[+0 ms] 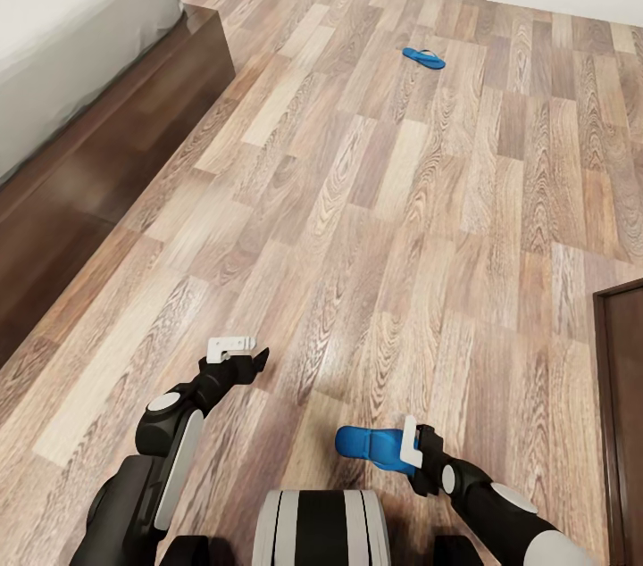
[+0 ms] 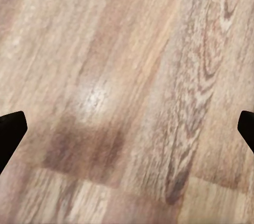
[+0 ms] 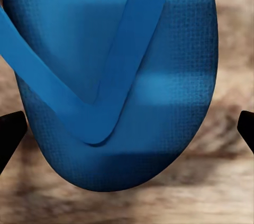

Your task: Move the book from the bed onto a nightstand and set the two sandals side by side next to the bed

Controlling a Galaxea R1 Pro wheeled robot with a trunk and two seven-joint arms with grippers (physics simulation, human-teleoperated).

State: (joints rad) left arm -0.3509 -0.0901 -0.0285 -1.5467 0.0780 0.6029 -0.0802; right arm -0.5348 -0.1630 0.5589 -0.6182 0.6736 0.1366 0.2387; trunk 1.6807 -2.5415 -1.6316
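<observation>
The right hand (image 1: pixel 404 446) is open over one blue sandal (image 1: pixel 371 445), the other sandal (image 1: pixel 423 57) lies far off on the floor (image 1: pixel 375 218) near the wall, well away from the bed (image 1: pixel 71 21), and the left hand (image 1: pixel 239 352) is apart, holding nothing.

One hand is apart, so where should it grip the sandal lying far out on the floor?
Judging by its flat pose, strap up, on the floor, take the far sandal from above, the left hand pinching across its narrow sole.
</observation>
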